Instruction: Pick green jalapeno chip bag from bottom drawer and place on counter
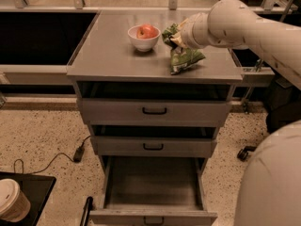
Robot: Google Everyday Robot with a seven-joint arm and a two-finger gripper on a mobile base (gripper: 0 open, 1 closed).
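The green jalapeno chip bag (184, 59) lies on the counter (108, 51), right of centre, its crinkled upper end reaching up to the gripper (175, 36). The gripper sits at the end of the pale arm that comes in from the right, just above the counter and right of the white bowl; the wrist hides most of it. The bottom drawer (153, 216) is pulled out below, and its inside shows bare grey metal. The two shallower drawers above it are pushed in.
A white bowl (143, 42) holding a red apple stands at the counter's back centre, close to the bag. A paper cup (11, 202) rests on a black tray at lower left. A cable and plug (77, 153) lie on the speckled floor. The robot's pale body (273, 182) fills the lower right.
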